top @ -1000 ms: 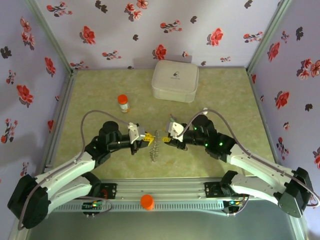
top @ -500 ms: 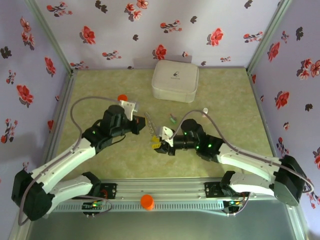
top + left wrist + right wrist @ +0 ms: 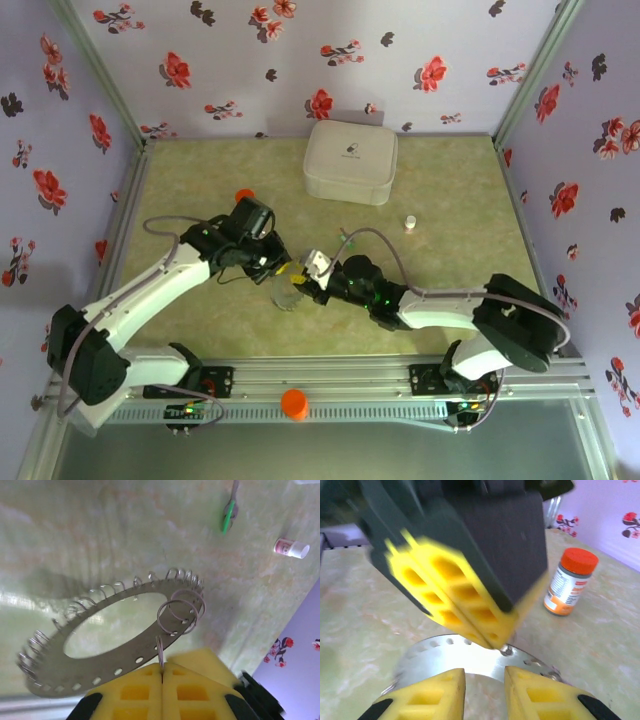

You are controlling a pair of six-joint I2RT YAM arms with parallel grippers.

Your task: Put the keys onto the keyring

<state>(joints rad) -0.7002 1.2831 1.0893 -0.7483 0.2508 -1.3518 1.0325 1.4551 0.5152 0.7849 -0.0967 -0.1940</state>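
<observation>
Two grippers meet over the table's [image 3: 460,190] middle. The left gripper [image 3: 162,667] clamps the keyring [image 3: 95,669] by a small loop, and the right gripper [image 3: 485,680] stands beside it with jaws apart. A green key [image 3: 228,516] lies just behind the right gripper, but passing the keyring to that gripper likely comes next.

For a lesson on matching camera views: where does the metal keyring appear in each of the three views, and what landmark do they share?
Top external: keyring just left of centre, lower half.
Left wrist: keyring across the centre and left, tilted.
Right wrist: keyring lower centre, partly hidden.
Shared landmark: left gripper, shut on one of its wire loops.
</observation>
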